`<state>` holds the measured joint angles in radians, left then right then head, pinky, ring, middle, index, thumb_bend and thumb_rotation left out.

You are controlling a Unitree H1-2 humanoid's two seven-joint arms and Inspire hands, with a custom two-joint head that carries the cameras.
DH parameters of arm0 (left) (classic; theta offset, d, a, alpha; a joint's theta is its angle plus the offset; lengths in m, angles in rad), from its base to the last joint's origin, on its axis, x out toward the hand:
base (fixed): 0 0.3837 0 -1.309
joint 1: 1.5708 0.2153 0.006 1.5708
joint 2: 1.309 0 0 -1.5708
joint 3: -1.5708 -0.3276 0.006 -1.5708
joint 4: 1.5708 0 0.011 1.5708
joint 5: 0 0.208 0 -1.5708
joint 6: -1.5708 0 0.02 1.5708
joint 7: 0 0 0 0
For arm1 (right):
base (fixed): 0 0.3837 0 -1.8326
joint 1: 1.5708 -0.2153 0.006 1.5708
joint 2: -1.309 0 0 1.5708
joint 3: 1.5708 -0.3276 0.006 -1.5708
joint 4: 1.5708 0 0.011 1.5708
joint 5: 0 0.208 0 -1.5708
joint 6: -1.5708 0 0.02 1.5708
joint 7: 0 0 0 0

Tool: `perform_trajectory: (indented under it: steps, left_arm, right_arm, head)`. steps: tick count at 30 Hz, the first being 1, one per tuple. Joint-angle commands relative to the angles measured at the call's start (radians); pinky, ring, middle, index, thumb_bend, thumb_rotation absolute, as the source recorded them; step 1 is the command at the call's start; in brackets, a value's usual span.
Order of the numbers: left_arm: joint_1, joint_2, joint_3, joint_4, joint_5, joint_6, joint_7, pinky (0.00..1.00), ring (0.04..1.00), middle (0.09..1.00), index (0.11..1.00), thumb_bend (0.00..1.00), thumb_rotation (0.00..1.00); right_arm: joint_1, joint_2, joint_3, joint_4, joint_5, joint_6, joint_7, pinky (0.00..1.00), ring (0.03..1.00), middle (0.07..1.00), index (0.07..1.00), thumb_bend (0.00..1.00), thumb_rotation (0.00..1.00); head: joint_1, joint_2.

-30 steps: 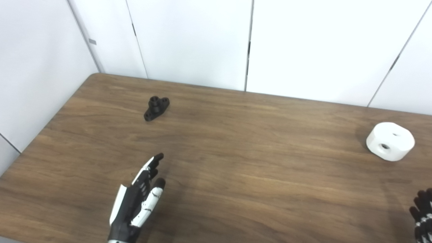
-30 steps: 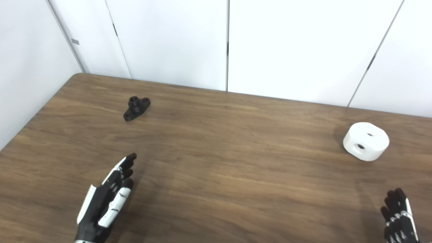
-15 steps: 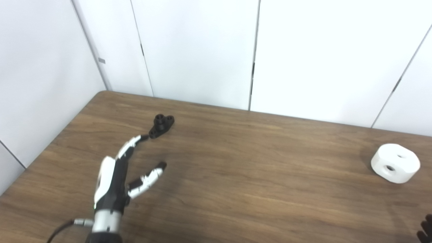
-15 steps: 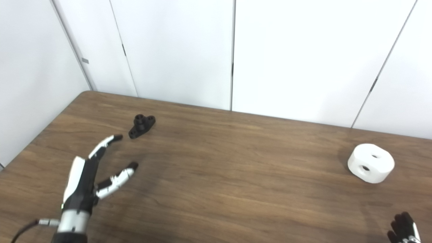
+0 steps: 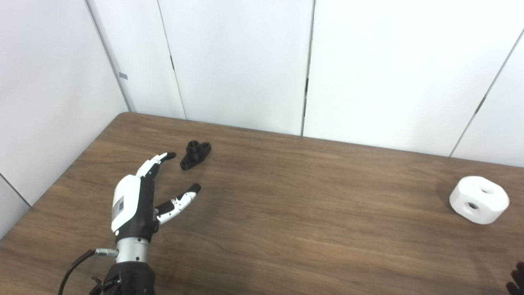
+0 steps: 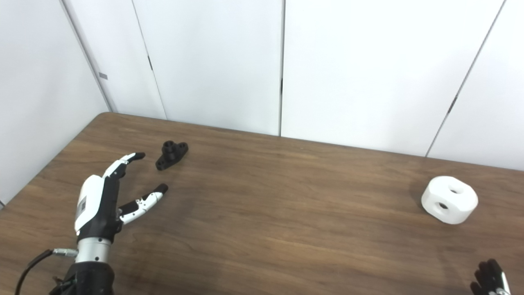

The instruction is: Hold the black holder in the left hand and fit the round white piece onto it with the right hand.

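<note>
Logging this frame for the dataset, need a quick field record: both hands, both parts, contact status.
left hand: open, fingers and thumb spread, near the holder, not touching
right hand: only fingertips visible at bottom edge, state unclear
black holder: lying on table, far left, ungrasped
round white piece: on table, far right, holes visible on top and side
table: brown wood
assembly: not started

On the tabletop (image 5: 286, 213) the holder (image 5: 195, 149) lies far left (toward the back), just beyond the left hand (image 5: 141, 196); the round piece (image 5: 479, 199) lies far right, well apart.
</note>
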<state>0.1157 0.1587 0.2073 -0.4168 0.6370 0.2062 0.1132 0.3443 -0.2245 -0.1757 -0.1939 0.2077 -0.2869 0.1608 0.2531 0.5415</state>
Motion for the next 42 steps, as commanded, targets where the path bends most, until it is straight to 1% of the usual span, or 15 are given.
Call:
perform_trajectory:
  steps: [1, 5, 11, 14, 21, 26, 36, 42]
  left_arm:
    - [-0.012, 0.009, 0.001, -0.014, 0.014, -0.018, 0.032, 0.83, 0.912, 0.88, 0.818, 0.75, 0.37]
    - [-0.007, 0.007, 0.001, -0.017, 0.004, -0.02, 0.034, 0.83, 0.915, 0.886, 0.821, 0.75, 0.37]
    - [-0.006, 0.007, 0.002, -0.021, 0.004, -0.015, 0.03, 0.84, 0.914, 0.888, 0.82, 0.76, 0.39]
    - [-0.008, 0.009, 0.003, -0.021, 0.001, -0.012, 0.026, 0.85, 0.92, 0.895, 0.822, 0.76, 0.39]
    - [-0.015, 0.017, 0.007, -0.019, -0.008, 0.001, 0.015, 0.89, 0.938, 0.912, 0.831, 0.77, 0.39]
    - [-0.018, 0.021, 0.009, -0.021, -0.017, 0.012, 0.01, 0.89, 0.942, 0.918, 0.837, 0.77, 0.39]
    - [-0.009, 0.029, 0.012, -0.026, -0.021, 0.015, 0.01, 0.86, 0.937, 0.925, 0.842, 0.77, 0.39]
    - [-0.005, 0.034, 0.016, -0.022, -0.031, 0.007, 0.011, 0.87, 0.944, 0.933, 0.854, 0.78, 0.39]
  right_arm:
    - [0.006, 0.005, 0.003, 0.028, -0.004, -0.001, -0.004, 1.0, 1.0, 1.0, 1.0, 0.66, 1.0]
    - [0.005, 0.007, 0.004, 0.025, -0.006, 0.0, -0.005, 1.0, 0.998, 1.0, 1.0, 0.64, 1.0]
    - [0.007, 0.003, 0.006, 0.023, -0.006, 0.006, -0.001, 1.0, 1.0, 1.0, 1.0, 0.66, 1.0]
    - [0.007, 0.005, 0.004, 0.024, -0.005, 0.005, -0.004, 1.0, 1.0, 1.0, 1.0, 0.66, 1.0]
    - [0.004, 0.002, 0.002, 0.031, -0.003, 0.002, -0.002, 1.0, 1.0, 0.996, 1.0, 0.67, 1.0]
    - [0.002, 0.005, 0.0, 0.031, -0.003, 0.009, -0.007, 1.0, 0.992, 0.997, 1.0, 0.68, 1.0]
    - [0.001, 0.003, 0.001, 0.04, -0.004, -0.005, -0.004, 1.0, 0.986, 0.992, 1.0, 0.64, 1.0]
    - [0.003, 0.005, 0.001, 0.037, -0.004, -0.005, -0.005, 1.0, 0.98, 0.992, 1.0, 0.64, 1.0]
  head:
    - [0.001, 0.001]
    - [-0.002, 0.005]
    - [-0.003, 0.006]
    - [-0.002, 0.012]
    - [-0.002, 0.012]
    - [-0.001, 0.012]
    - [-0.001, 0.01]
    - [0.001, 0.015]
